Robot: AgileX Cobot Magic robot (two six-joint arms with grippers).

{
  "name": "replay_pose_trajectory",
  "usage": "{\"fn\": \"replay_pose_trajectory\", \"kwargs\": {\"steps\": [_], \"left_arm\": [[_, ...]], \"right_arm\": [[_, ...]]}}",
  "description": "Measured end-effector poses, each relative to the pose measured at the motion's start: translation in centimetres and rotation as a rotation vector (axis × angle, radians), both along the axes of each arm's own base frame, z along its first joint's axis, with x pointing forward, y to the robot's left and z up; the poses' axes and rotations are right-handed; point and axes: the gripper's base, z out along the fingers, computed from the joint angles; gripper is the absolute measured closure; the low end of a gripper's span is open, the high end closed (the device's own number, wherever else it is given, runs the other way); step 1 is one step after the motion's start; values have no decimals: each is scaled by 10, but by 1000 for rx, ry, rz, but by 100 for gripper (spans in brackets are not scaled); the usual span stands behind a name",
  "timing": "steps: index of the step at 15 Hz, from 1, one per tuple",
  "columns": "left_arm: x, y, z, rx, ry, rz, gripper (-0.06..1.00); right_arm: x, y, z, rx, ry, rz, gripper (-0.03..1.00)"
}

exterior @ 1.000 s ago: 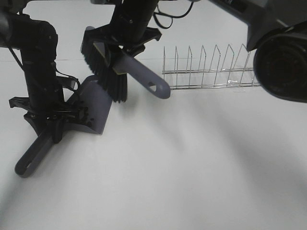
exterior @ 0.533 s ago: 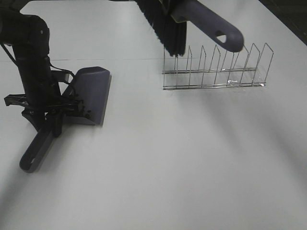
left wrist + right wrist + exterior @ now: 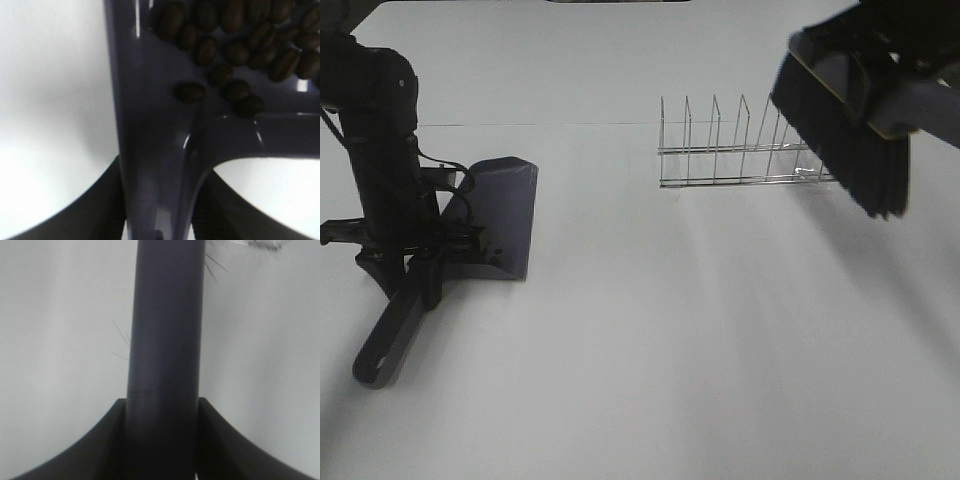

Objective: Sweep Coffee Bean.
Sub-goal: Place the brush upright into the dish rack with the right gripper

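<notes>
**Beans in the dustpan: keep it level**

The left claw (image 3: 157, 195) is clamped on the handle of the dustpan (image 3: 505, 215), which rests on the table (image 3: 670, 340). The coffee beans (image 3: 235, 45) lie inside the dustpan, bunched where the handle joins. The right claw (image 3: 162, 440) is clamped on the brush (image 3: 845, 135), raised well away from the dustpan, near the wire rack (image 3: 740, 150).

Risks: if I tip the dustpan mouth-down, beans roll out. If I lower the brush carelessly, its bristles may snag the rack.

From above, only a few beans show and the right claw is cut off.
</notes>
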Motion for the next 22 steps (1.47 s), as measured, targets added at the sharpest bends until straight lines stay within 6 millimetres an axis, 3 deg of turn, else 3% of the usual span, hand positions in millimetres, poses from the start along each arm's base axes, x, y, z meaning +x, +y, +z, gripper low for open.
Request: {"fn": "replay_pose_trajectory", "kwargs": {"steps": [3, 10, 22], "left_arm": [[-10, 3, 8, 3, -23, 24, 61], [-20, 6, -1, 8, -56, 28, 61], [-20, 7, -1, 11, -64, 16, 61]], "right_arm": [[-9, -22, -35, -18, 109, -89, 65], [15, -18, -79, -5, 90, -106, 65], [56, -12, -105, -6, 61, -139, 65]]}}
